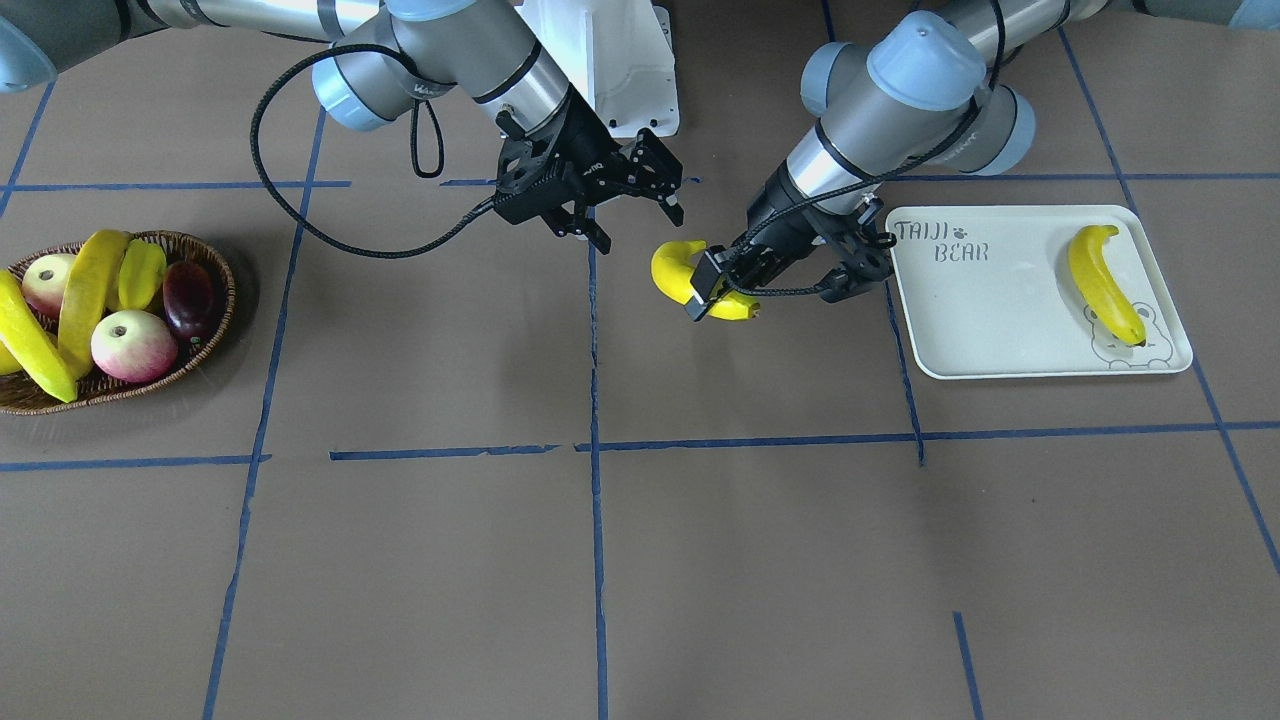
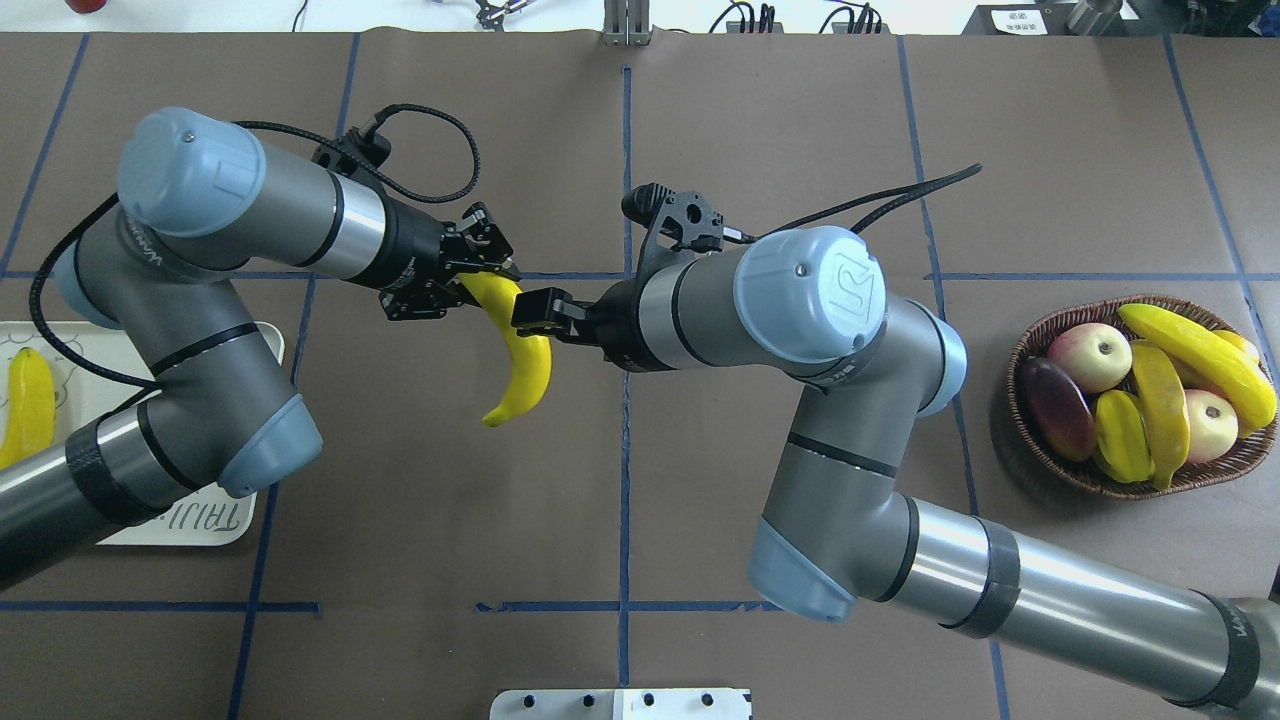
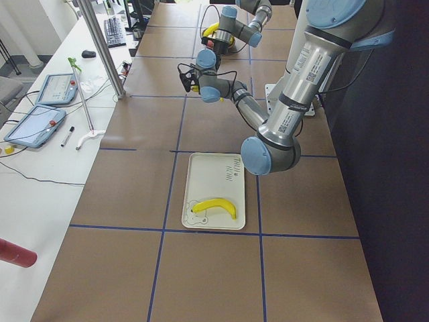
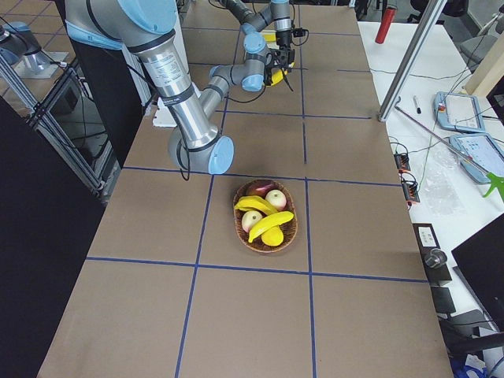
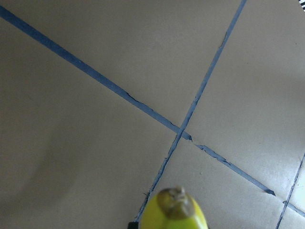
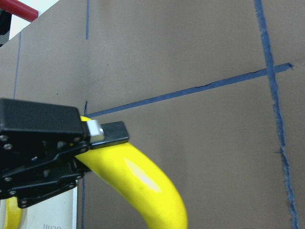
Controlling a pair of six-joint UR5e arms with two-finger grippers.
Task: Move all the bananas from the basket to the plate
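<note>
My left gripper is shut on one end of a yellow banana, held above the table's middle between the basket and the plate. Overhead, the banana hangs curved below that gripper. My right gripper stands open just beside it, with nothing between its fingers. The right wrist view shows the held banana in the other arm's black fingers. The cream plate carries one banana. The wicker basket holds two more bananas.
The basket also holds two apples, a yellow-green star fruit and a dark purple fruit. Blue tape lines grid the brown table. A white mount sits between the arm bases. Monitors and tablets lie on a side table.
</note>
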